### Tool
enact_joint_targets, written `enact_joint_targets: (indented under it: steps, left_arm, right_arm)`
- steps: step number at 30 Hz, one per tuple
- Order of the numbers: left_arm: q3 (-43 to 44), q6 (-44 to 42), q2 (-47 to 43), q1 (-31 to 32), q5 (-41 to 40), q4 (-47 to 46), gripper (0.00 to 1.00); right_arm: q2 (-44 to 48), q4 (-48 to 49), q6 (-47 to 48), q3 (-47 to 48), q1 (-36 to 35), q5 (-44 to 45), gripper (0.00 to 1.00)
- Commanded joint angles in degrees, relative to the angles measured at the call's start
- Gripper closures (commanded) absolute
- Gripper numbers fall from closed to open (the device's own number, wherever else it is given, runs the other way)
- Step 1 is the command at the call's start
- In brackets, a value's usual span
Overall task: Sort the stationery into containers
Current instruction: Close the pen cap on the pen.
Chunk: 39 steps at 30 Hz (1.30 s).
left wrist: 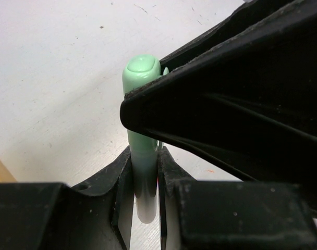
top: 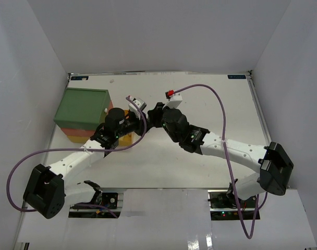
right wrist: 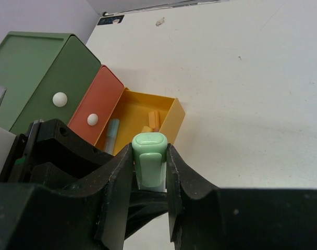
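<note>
A mint-green highlighter (left wrist: pixel 143 104) is held between both grippers above the table. My left gripper (left wrist: pixel 144 156) is shut on its pale barrel. My right gripper (right wrist: pixel 149 151) is shut on its green cap (right wrist: pixel 149 146), and its black fingers (left wrist: pixel 226 104) cross the left wrist view. The two grippers meet at mid-table (top: pixel 147 117). The containers stand at the left: a green bin (top: pixel 83 107) over a red drawer (right wrist: pixel 96 107) over a yellow drawer (right wrist: pixel 171 122), which is pulled open. Inside it lie a teal pen (right wrist: pixel 111 135) and orange markers (right wrist: pixel 154 119).
White walls enclose the table on the left, back and right. A purple cable (top: pixel 221 104) loops over the right arm. The yellow drawer sticks out just under the left wrist (top: pixel 117 122).
</note>
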State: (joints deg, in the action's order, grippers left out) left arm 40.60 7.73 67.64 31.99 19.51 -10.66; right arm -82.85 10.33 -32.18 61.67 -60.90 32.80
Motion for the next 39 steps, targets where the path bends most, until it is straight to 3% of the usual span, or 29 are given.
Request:
enact_joint_targets:
  steps: [1, 10, 18, 30, 39]
  left_arm:
    - [9.9, -1.5, -2.6, -0.3, -1.9, -22.0, 1.0]
    - [3.7, -1.7, -5.9, -0.3, 5.2, -8.9, 1.0]
    - [-4.6, 0.9, -12.2, -0.3, 6.9, -1.1, 1.0]
    - [-7.1, 4.1, -10.1, 2.3, 5.0, 0.0, 1.0]
    - [-7.1, 3.5, -10.2, 3.3, 2.1, 1.2, 1.0]
  right_arm:
    - [-3.6, -18.8, -3.1, -3.2, -4.8, -16.7, 0.85]
    - [-0.4, -18.7, -0.2, -0.9, -4.7, -9.3, 0.76]
    - [-0.2, -18.2, 0.1, 0.9, -4.0, -7.5, 0.74]
    - [0.2, -18.2, 0.8, 3.1, -3.7, -6.3, 0.7]
    - [2.2, -18.3, 1.0, 3.7, -1.3, -5.2, 0.53]
